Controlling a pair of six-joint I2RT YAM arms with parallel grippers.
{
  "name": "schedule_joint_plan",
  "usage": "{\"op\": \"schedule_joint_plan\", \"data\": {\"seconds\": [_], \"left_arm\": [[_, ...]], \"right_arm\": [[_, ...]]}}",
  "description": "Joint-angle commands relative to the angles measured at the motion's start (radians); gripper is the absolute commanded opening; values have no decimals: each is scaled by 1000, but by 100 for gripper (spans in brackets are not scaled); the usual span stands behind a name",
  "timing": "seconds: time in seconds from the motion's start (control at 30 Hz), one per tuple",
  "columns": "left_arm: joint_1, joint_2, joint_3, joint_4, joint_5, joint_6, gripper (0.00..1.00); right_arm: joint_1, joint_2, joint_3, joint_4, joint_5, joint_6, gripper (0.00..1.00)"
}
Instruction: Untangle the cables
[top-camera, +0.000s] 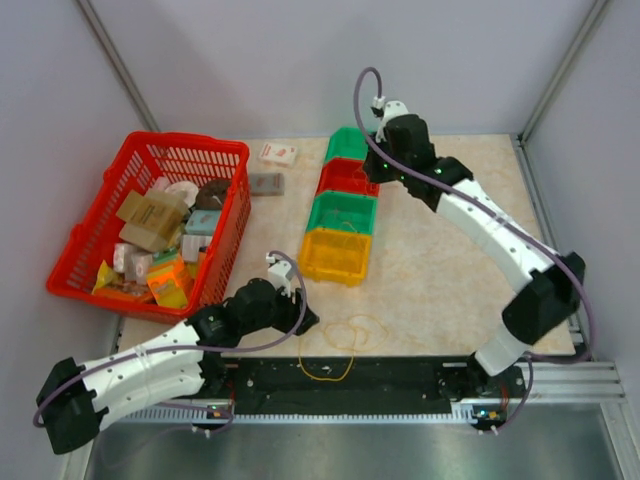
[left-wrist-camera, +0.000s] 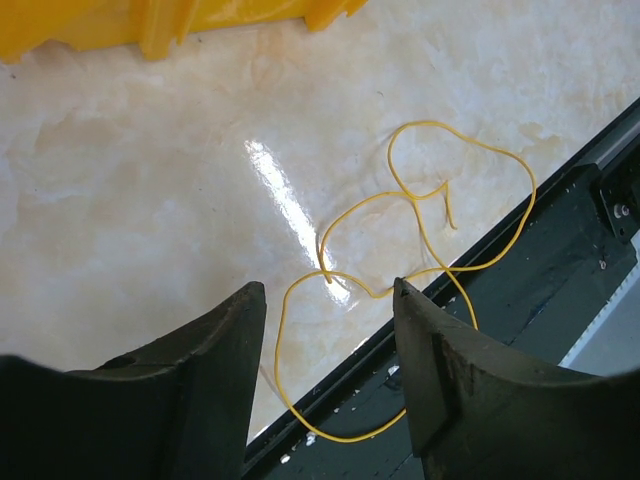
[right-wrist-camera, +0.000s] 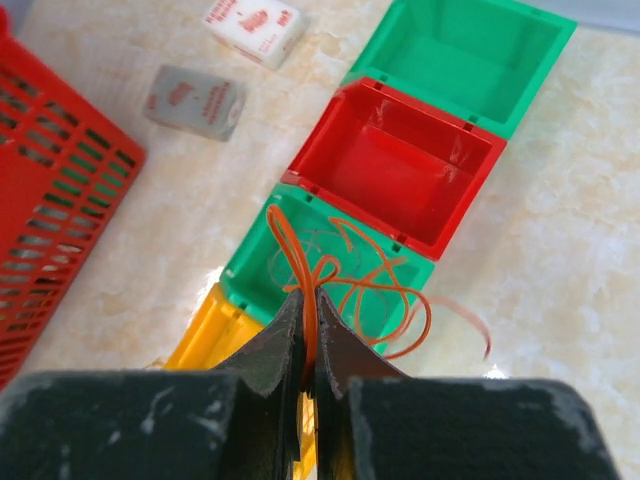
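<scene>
A thin yellow cable (left-wrist-camera: 440, 190) lies in loose loops on the table's near edge, one loop hanging over the black rail; it also shows in the top view (top-camera: 350, 335). My left gripper (left-wrist-camera: 325, 295) is open and empty, low over the cable's near loop, at the table's front in the top view (top-camera: 303, 320). My right gripper (right-wrist-camera: 310, 295) is shut on an orange cable (right-wrist-camera: 370, 270), whose tangled loops hang over the nearer green bin (right-wrist-camera: 255, 275). In the top view the right gripper (top-camera: 376, 170) is raised above the row of bins.
A row of bins runs green (top-camera: 347, 145), red (top-camera: 345, 178), green (top-camera: 342, 212), yellow (top-camera: 335, 255). A red basket (top-camera: 150, 225) full of packets stands at the left. Two small packets (top-camera: 277, 154) (top-camera: 265, 184) lie between the basket and the bins.
</scene>
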Motion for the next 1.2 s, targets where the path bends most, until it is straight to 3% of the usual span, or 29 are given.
{"op": "schedule_joint_plan", "data": {"seconds": [0.0,0.27,0.47,0.57,0.67,0.77,0.9,1.03,1.17], "left_arm": [[9,-25,47,24,19,27,58],[14,-120,67,-16,0,59,57],[17,-133,87,-48,-8,77,58],[18,-139,86,-45,-10,76,58],[18,-140,87,-48,-8,71,59],[20,-145,89,-51,-5,62,60],[20,-160,87,-61,-10,46,60],[21,-202,84,-74,-8,34,60],[23,-246,73,-91,-83,16,60]], "right_arm": [[-56,181,138,85,-74,-29,0],[-60,459,340,56,-5,-75,0],[-60,580,414,-5,18,-67,0],[-60,631,477,-66,27,-81,16],[-59,654,535,-132,46,-90,42],[-59,611,517,-160,41,-87,58],[-54,508,451,-223,27,-81,62],[2,279,195,-215,47,-86,63],[123,-13,-160,-140,114,-50,64]]}}
